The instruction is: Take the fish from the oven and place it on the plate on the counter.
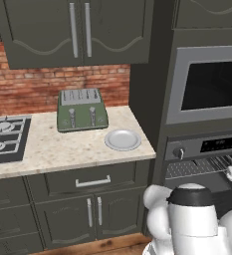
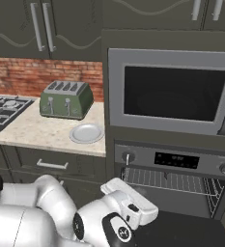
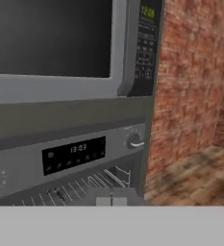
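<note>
Left base view. We see the beige speckled stone counter [image 1: 62, 149] on dark grey-green cabinets, bearing a green four-slot toaster [image 1: 81, 109] and, just in front of it to the right, the small round pale grey-white plate [image 1: 123, 140], which lies bare. A black gas hob [image 1: 5, 137] is set into the counter at the left. To the right stands the silver-framed dark-glass unit [image 1: 207, 84]; below it is the dark built-in oven [image 1: 207, 159], its round knob [image 1: 178, 153] beside the digital display [image 1: 218, 145] and its wire rack [image 1: 199, 167] exposed. We cannot make out the fish.

Right base view. We see the same oven [image 2: 174, 176] with its door lowered and the rack [image 2: 174, 181] in view; the white arm's wrist sits in front of its left side. The plate [image 2: 86, 132] rests near the counter's [image 2: 32, 130] right end, in front of the toaster [image 2: 65, 100].

Hand view. We see the gripper [image 3: 111, 201] with its two tips pressed together, clenched on nothing, pointing at the oven's control panel [image 3: 75, 153] and rack [image 3: 84, 185]. A red brick wall [image 3: 190, 86] and wooden floor [image 3: 190, 178] lie to the right.
</note>
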### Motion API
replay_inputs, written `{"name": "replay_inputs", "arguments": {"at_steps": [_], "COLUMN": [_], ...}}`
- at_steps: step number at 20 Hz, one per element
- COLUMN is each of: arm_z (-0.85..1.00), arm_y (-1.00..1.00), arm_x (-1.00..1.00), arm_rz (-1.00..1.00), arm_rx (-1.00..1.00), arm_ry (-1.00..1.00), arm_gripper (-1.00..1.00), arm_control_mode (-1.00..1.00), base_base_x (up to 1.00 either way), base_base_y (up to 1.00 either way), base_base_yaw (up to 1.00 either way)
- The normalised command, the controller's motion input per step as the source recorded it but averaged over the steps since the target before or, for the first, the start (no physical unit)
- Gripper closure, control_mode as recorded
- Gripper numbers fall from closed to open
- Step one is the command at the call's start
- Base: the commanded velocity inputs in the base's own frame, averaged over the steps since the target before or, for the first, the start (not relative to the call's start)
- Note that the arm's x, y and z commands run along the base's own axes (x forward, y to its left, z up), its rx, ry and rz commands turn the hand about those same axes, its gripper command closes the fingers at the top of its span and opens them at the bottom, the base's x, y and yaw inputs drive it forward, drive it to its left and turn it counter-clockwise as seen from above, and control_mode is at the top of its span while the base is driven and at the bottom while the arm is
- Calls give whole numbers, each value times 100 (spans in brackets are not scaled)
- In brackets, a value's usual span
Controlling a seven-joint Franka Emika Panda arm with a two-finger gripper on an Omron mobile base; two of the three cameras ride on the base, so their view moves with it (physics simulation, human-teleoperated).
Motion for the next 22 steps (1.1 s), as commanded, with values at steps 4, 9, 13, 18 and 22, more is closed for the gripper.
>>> {"name": "replay_inputs", "arguments": {"at_steps": [4, 9, 13, 18, 22], "arm_z": [-39, -23, -3, 0, -8], "arm_y": [-36, -28, -23, -35, -23], "arm_x": [-25, 0, 2, -2, -21], "arm_rz": [55, 41, 28, 19, 11], "arm_rx": [-6, -5, 0, 0, -2], "arm_ry": [3, 7, 12, 2, -19], "arm_gripper": [100, 100, 100, 100, 100], "arm_control_mode": [-100, -100, -100, -100, -100], "base_base_x": [0, 0, 0, 0, 0], "base_base_y": [0, 0, 0, 0, 0], "base_base_yaw": [0, 0, 0, 0, 0]}}
